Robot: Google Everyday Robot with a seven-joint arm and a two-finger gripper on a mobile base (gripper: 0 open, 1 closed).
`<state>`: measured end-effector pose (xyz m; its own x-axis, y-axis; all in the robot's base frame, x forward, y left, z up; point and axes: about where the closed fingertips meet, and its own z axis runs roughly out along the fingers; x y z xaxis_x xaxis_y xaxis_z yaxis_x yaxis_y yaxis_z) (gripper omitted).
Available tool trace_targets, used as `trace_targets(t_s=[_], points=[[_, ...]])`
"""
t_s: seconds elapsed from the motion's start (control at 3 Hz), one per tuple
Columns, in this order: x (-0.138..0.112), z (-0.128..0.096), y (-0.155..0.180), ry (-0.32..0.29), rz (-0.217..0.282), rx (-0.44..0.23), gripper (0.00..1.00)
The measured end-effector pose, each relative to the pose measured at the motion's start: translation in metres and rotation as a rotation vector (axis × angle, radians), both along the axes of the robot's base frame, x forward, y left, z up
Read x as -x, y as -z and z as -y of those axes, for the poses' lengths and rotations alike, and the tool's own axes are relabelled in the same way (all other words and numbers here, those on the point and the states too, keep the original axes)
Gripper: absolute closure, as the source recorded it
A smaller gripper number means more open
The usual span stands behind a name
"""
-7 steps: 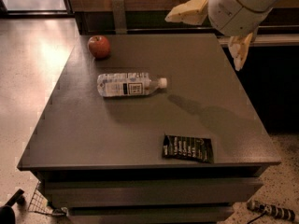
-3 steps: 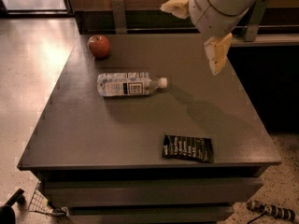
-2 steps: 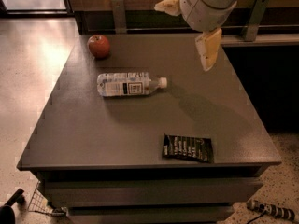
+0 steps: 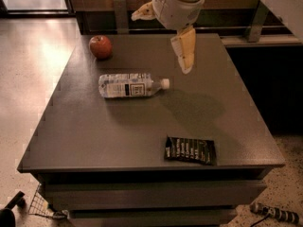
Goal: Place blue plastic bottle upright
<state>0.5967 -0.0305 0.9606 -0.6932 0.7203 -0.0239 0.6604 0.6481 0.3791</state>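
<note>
gripper (image 4: 160, 43): fingers spread wide, empty, swung left across table (image 4: 94, 136) | bottle (image 4: 127, 85): lying flat, unmoved, just below-left of gripper, cap (image 4: 165, 83) nearest | meaning: approach closing in, grasp and righting still ahead

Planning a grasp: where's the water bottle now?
The blue plastic bottle lies sideways left-centre on the table, in front of the apple; the tool hovers beyond its cap.

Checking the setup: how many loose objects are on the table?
3. A red apple at the far left corner, the blue plastic bottle lying on its side mid-table, a dark packet near the front edge. The gripper hovers open above the far side.
</note>
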Motion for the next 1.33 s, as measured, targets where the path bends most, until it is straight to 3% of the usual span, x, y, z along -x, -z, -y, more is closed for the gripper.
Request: trace_targets(t_s=[0.33, 0.67, 1.0, 1.33], points=[[0.011, -0.016, 0.027, -0.021, -0.048, -0.009, 0.00], [0.021, -0.017, 0.045, -0.026, -0.026, 0.005, 0.00], [0.010, -0.011, 0.035, -0.066, 0.053, 0.108, 0.00], [0.009, -0.012, 0.036, -0.105, 0.059, 0.114, 0.00]])
